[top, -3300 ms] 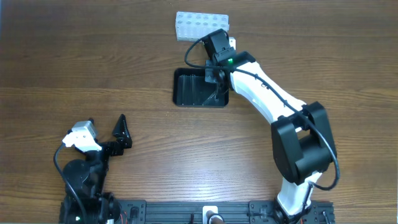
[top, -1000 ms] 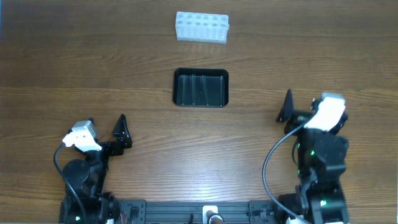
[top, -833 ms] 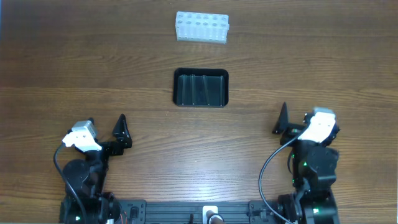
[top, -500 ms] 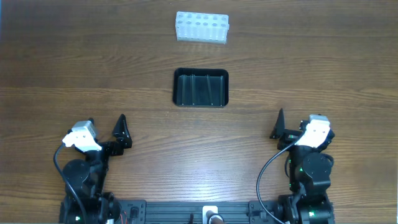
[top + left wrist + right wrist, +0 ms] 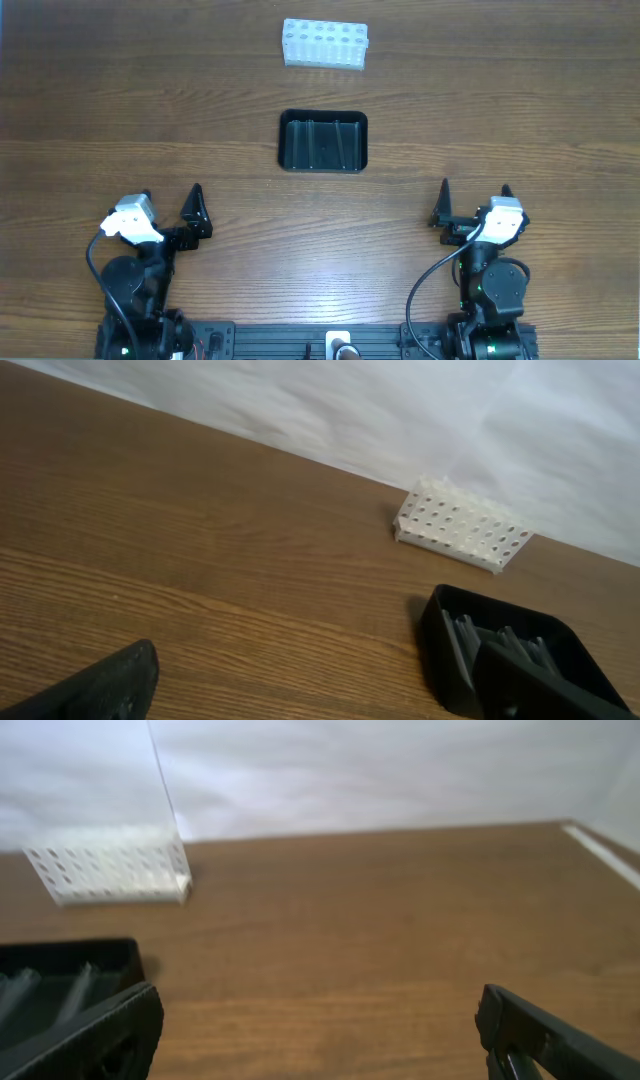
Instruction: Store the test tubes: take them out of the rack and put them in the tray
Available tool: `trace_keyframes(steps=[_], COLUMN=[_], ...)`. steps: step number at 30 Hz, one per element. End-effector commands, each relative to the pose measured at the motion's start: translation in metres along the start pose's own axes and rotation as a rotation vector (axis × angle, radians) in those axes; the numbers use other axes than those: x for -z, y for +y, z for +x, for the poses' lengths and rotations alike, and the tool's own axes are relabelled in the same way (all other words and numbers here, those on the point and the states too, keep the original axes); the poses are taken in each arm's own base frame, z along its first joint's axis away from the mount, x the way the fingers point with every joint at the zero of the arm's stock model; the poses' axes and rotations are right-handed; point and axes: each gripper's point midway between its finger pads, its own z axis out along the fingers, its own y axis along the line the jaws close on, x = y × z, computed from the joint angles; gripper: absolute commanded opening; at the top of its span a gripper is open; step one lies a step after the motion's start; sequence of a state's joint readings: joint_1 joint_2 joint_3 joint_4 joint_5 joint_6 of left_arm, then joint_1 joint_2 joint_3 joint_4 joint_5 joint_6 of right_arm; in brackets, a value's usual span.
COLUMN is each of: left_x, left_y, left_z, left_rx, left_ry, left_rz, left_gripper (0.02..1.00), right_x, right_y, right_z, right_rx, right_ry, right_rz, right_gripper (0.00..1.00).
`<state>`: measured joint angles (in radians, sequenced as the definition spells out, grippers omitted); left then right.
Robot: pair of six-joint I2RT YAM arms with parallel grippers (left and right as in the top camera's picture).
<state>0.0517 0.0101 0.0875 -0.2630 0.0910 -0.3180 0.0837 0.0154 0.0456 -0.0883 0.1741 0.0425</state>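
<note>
Top view: clear test tubes (image 5: 322,146) lie side by side in the black tray (image 5: 284,142), near the white rack (image 5: 325,44), which appears empty. The left claw (image 5: 170,202) and right claw (image 5: 473,199), fingers apart and holding nothing, rest near their bases, which suggests storage is complete.

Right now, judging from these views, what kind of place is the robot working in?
Probably a robot test bench set up like a small laboratory station. A white test tube rack and a black tray stand on a wooden table, and a plain white backdrop closes off the far side.
</note>
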Motion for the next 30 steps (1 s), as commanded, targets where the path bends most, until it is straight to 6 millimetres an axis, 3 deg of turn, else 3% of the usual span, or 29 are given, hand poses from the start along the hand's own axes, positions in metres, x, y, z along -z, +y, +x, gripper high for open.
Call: trace_keyframes(steps=[1,30], left_x=[-0.0002,-0.0002], left_y=[-0.002,-0.002], left_z=[0.0026,0.0026], left_rx=[0.0,0.0], left_ry=[0.006,0.006], left_rz=[0.013,0.013], left_gripper=[1.0,1.0], right_x=[-0.0025,-0.0026], right_y=[0.0023,0.002], right_z=[0.006,0.0109], right_rx=[0.019,0.022], right_ry=[-0.017,0.004], right_rz=[-0.015,-0.014], right_gripper=[0.991,0.993])
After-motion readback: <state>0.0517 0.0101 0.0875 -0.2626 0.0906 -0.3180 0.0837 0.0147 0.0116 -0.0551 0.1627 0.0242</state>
